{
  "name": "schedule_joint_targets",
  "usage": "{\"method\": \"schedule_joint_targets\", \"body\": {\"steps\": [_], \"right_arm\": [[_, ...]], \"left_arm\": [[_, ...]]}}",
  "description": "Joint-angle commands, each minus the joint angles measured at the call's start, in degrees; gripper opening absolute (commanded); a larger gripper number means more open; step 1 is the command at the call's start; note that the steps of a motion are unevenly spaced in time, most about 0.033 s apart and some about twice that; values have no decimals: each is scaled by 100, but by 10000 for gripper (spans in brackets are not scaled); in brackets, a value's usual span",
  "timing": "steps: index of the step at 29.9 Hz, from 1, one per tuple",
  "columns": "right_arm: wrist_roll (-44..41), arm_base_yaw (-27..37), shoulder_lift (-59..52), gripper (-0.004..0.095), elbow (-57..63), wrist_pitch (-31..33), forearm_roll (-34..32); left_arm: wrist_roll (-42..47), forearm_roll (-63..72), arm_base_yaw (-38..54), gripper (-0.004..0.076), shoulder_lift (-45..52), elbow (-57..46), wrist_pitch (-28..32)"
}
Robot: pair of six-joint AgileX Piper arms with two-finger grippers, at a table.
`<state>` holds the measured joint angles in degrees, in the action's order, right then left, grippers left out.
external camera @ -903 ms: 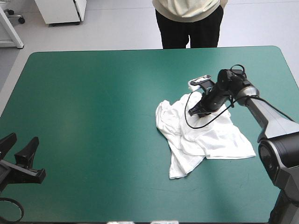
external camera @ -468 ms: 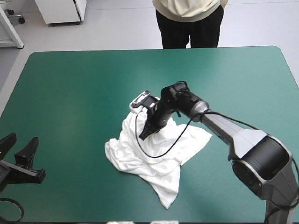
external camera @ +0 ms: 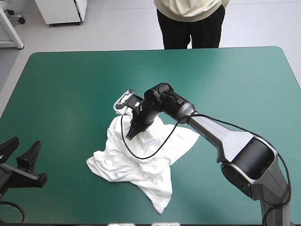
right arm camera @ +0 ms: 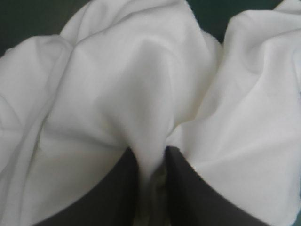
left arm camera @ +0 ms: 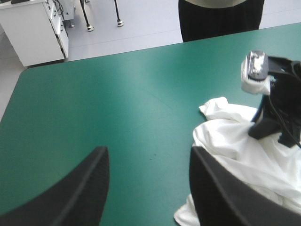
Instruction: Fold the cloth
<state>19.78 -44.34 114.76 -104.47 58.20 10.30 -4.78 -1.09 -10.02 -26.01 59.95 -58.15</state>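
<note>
Jaws of the left gripper (external camera: pixel 22 143) stood spread and empty at the near left corner of the teal-green cover (external camera: pixel 70 84). The white T-shirt (external camera: pixel 141 162) lay crumpled mid-table, well apart from it. The right gripper (external camera: pixel 131 136) pinched a raised fold toward the T-shirt's far side.

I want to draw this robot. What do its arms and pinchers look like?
The right arm is a smooth silver-grey tube with rounded black joints. The right gripper and the left gripper are black, each with two broad fingers curved like fins, wide at the base and pointed at the tip.
</note>
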Motion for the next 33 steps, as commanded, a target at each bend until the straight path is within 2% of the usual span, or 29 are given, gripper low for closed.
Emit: {"method": "schedule_joint_targets", "body": {"steps": [1,3,4,7,10,12,19,22,27,33], "right_arm": [[-24,196,-336,499,-556,60,75],[-24,264,-336,611,-743,391,187],[-24,277,-336,633,-840,613,229],[-224,351,-407,619,-1081,1353,206],[-562,419,-845,577,-942,1343,193],[-678,457,-1241,540,-811,1343,174],[-1043,815,-2958,499,227,1343,-719],[-1095,1046,-3750,499,805,1342,-787],[-1166,1073,-4614,499,1327,1332,-899],[-1346,1073,-4980,499,1402,1332,-958]], "left_arm": [[60,172,-16,384,-75,138,255],[60,172,-16,384,-75,127,230],[60,172,-16,384,-75,110,230],[173,109,-16,384,-89,30,24],[549,-112,-16,384,-151,-149,-557],[718,-109,-16,386,-164,-361,-697],[802,599,-16,386,-277,-1219,-134],[478,928,-16,386,-610,-1467,-58],[14,905,-16,426,-1675,-1537,-60],[-250,889,-16,467,-2948,-1537,297]]}}
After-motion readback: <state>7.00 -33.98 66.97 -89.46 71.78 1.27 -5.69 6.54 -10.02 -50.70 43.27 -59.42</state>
